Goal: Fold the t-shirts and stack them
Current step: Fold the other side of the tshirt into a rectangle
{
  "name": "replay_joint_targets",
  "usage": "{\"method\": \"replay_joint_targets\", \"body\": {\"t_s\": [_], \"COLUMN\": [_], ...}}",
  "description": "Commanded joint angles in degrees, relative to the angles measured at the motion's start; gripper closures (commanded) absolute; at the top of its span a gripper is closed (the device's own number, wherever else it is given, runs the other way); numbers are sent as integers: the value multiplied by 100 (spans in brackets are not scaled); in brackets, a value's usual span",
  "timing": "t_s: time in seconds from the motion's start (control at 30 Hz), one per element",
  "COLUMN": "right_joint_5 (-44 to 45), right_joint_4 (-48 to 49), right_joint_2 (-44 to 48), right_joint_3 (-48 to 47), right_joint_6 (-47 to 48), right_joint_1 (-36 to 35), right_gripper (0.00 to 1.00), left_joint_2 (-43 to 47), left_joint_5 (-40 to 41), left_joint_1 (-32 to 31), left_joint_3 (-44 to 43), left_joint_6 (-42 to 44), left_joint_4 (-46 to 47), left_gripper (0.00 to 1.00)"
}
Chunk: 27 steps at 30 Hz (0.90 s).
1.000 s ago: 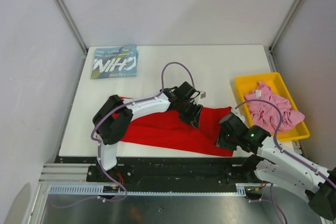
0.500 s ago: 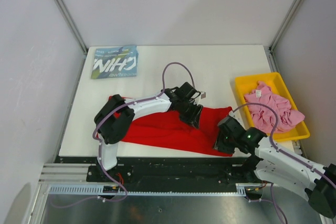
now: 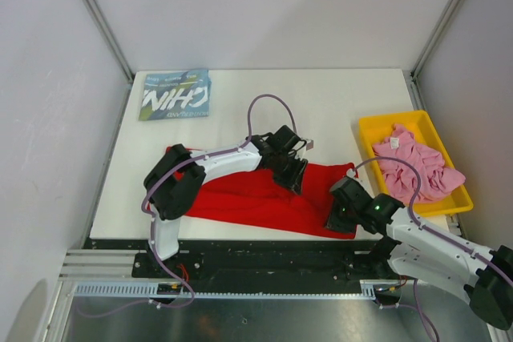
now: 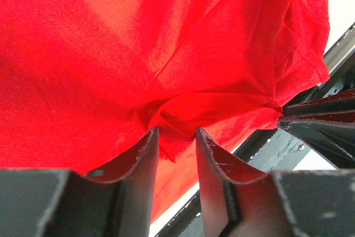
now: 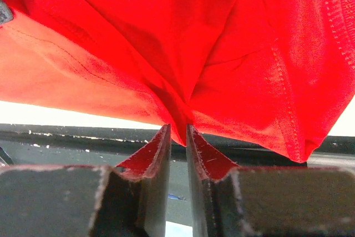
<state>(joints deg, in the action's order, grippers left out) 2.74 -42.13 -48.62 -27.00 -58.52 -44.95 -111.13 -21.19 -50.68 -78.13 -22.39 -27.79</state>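
The red t-shirt lies as a long folded band across the near half of the white table. My left gripper is in from its far edge, right of the middle. In the left wrist view the left gripper is closing around a bunched fold of the red t-shirt. My right gripper is at the near right corner. In the right wrist view the right gripper is nearly closed, pinching a thin pleat of the red t-shirt. The blue t-shirt lies folded at the back left. The pink t-shirt is crumpled.
The pink t-shirt sits in a yellow tray at the table's right edge. A metal rail runs along the near edge, just below the red shirt. Grey side walls close in the table left and right.
Both grippers' jaws have narrowed onto red cloth. The right gripper has shifted slightly left and toward the near edge, and the shirt's right end has gathered a little.
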Motion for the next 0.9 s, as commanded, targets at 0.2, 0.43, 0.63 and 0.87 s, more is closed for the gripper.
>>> {"method": "replay_joint_targets", "body": {"t_s": [0.2,0.43,0.63,0.87], "right_joint_5": [16,311,581,954], "right_joint_4": [123,-184,-541,-755], "right_joint_2": [-52,-36,-122,-358], "right_joint_3": [7,-327,-812,-1417], "right_joint_6": [-87,91,359,770], "right_joint_1": [-49,-48,-49,-53], "right_gripper": [93,100,100,100], "left_joint_2": [86,547,1093,1423], "left_joint_5": [7,306,716,964], "left_joint_1": [-87,-88,-89,-93], "left_joint_3": [-43,216,598,941], "left_joint_6": [-8,-175,-227,-327], "left_joint_4": [-6,7,7,50], "left_gripper": [91,100,100,100]}}
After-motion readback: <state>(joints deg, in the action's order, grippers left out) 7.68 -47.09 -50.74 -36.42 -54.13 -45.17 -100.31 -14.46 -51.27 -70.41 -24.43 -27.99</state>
